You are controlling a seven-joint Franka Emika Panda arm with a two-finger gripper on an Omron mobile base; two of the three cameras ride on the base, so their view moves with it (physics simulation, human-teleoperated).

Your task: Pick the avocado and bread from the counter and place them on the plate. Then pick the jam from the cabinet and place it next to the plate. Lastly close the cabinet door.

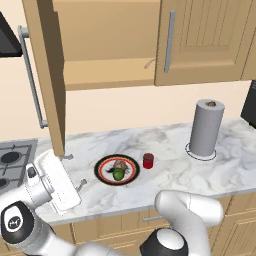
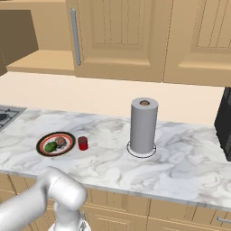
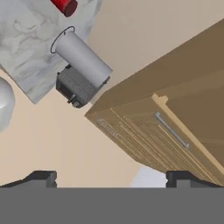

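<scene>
The plate (image 1: pixel 102 167) (image 2: pixel 41 143) lies on the counter (image 1: pixel 170 175) with the green avocado (image 1: pixel 118 174) (image 2: pixel 50 146) and the brown bread (image 1: pixel 120 165) (image 2: pixel 61 142) on it. The red jam (image 1: pixel 148 160) (image 2: pixel 82 143) (image 3: pixel 64 5) stands on the marble just right of the plate. The cabinet door (image 1: pixel 50 75) hangs open at the left, its bar handle (image 1: pixel 32 75) facing outward, and the cabinet (image 1: pixel 110 45) shows its bare inside. My gripper (image 1: pixel 74 171) (image 3: pixel 111 179) is open and holds nothing, low by the door's bottom corner, left of the plate.
A tall grey paper-towel roll (image 1: pixel 206 128) (image 2: pixel 143 126) (image 3: pixel 83 54) stands right of the jam. A dark appliance (image 1: pixel 249 102) (image 2: pixel 223 131) sits at the far right. A hob (image 1: pixel 12 160) lies at the left. A neighbouring shut cabinet door (image 1: pixel 205 40) (image 3: pixel 171 131) has a silver handle.
</scene>
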